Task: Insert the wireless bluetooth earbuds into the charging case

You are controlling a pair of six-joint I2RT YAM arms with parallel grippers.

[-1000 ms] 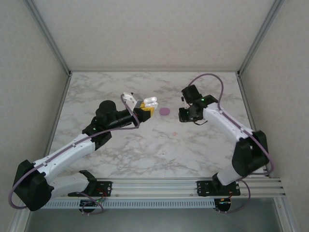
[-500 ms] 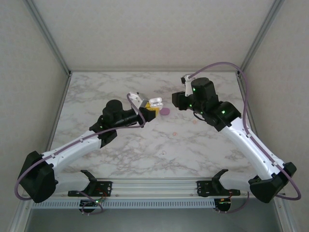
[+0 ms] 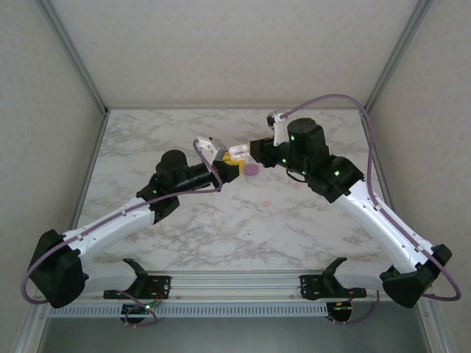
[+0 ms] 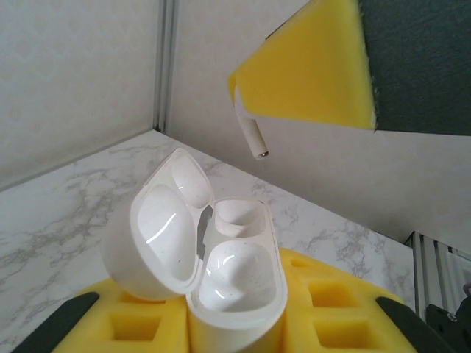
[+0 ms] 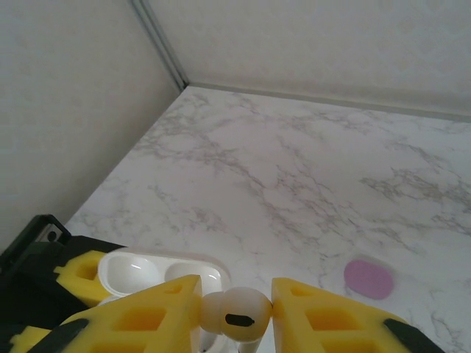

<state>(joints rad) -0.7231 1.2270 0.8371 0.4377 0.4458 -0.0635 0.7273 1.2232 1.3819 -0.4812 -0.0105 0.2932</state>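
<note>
1. The charging case (image 4: pixel 221 287) is a glossy white, rounded shell, its lid hinged open and tilted back, with smooth hollows inside; its base is cut off by the bottom of the left wrist view
2. The left fingers (image 4: pixel 132 323), padded in yellow foam with square pockets, are clamped on the case and hold it above the tabletop (image 3: pixel 221 235)
3. The earbud (image 5: pixel 234 312) is glossy white and bulbous with a small dark oval vent; the right fingers (image 5: pixel 158 316), in the same yellow foam, pinch it from both sides
4. In the left wrist view its slim stem juts down below the right pad, just above the open case and not touching it; the bud's head is hidden there
5. The tabletop is white marble with grey veins; a flat purple oval piece (image 3: pixel 252 169) lies on it just beside the fingers, and a peach-pink speck (image 3: pixel 266 200) is too small to make out
</note>
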